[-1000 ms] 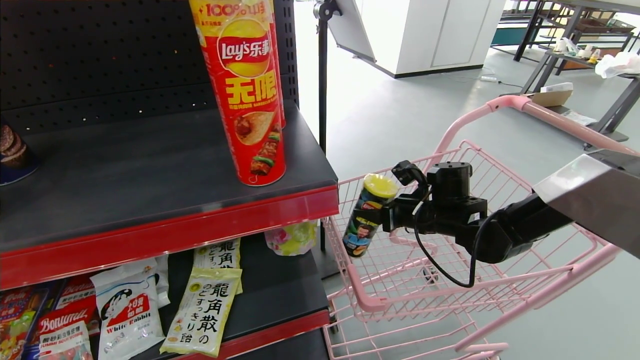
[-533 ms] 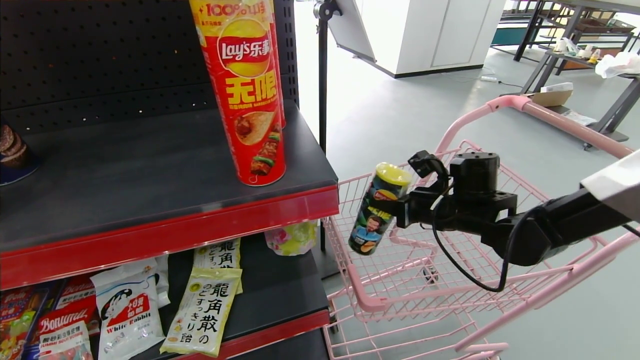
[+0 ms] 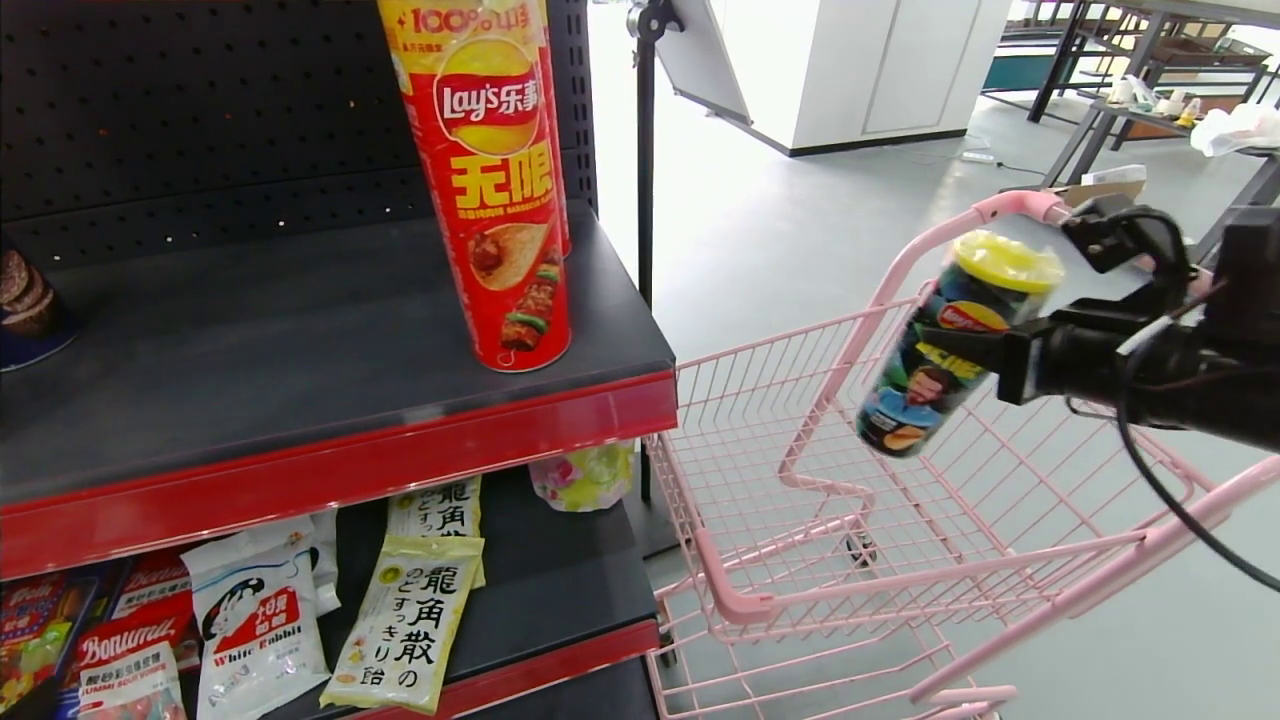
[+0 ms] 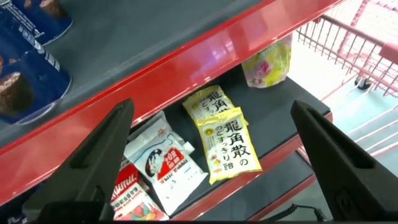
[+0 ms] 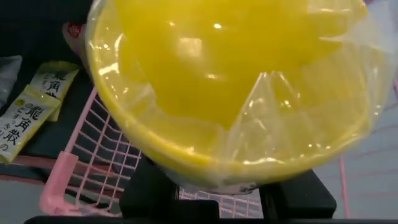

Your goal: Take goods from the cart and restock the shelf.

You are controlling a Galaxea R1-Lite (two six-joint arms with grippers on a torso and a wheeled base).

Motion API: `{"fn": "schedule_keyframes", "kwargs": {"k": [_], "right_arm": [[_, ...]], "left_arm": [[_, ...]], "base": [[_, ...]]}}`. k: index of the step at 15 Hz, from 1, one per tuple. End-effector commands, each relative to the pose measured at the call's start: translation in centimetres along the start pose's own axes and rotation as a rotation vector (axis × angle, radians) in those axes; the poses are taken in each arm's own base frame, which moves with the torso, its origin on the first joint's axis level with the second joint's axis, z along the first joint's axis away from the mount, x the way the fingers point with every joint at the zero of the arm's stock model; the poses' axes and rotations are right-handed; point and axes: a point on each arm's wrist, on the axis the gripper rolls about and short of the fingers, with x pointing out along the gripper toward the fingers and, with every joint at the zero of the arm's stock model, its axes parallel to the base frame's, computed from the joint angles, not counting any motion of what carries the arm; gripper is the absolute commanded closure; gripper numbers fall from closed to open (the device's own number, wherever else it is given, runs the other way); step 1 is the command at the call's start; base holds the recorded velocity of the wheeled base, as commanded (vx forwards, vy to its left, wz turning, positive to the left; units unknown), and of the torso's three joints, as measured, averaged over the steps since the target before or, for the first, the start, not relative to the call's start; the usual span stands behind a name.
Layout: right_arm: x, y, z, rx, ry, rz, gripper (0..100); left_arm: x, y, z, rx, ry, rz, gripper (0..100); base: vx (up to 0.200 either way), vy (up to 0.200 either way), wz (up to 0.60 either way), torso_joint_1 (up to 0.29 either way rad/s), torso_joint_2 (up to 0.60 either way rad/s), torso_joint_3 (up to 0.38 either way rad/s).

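The right gripper [image 3: 965, 350] has its jaws pinched on the upper body of a small chip can [image 3: 915, 395], just under its yellow lid [image 3: 1005, 260]. The can hangs tilted at the right of the head view, lifted clear of the pink cart [image 3: 800, 560] and well apart from the upper shelf [image 3: 300, 330] at the left, where a tall red chip canister [image 3: 490, 200] stands. It is probably light, stiff but dentable, with a slick wrapper, so a mid-body grip suits it. The right wrist view adds crinkled film over the lid [image 5: 230, 74]. The left wrist view gives the left gripper [image 4: 211, 106], jaws spread wide, facing candy bags [image 4: 227, 146] on the lower shelf [image 4: 292, 99].
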Motion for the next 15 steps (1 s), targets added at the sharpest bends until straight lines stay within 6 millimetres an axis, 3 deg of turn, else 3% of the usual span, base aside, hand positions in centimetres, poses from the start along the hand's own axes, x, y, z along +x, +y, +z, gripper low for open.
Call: {"fn": "schedule_keyframes", "kwargs": {"k": [1, 7, 11, 15], "right_arm": [[-9.0, 0.6, 2.3, -0.007, -0.046, -0.115, 100], [-14.2, 2.1, 0.5, -0.004, -0.047, -0.165, 100], [-16.2, 2.9, -0.2, 0.003, -0.026, -0.168, 100], [-16.9, 3.2, -0.7, 0.007, -0.023, -0.178, 100]], "left_arm": [[0.9, 0.0, 0.5, 0.019, 0.041, -0.001, 0], [0.9, 0.2, 1.1, 0.059, 0.026, 0.007, 0], [0.8, 0.2, 1.0, 0.061, 0.025, 0.008, 0], [0.4, 0.2, 0.8, 0.062, 0.012, 0.011, 0]], "base": [[0.000, 0.000, 0.00, 0.000, 0.00, 0.000], [0.000, 0.000, 0.00, 0.000, 0.00, 0.000], [-0.200, 0.000, 0.00, 0.002, 0.00, 0.002], [-0.200, 0.000, 0.00, -0.004, 0.00, 0.005]]}}
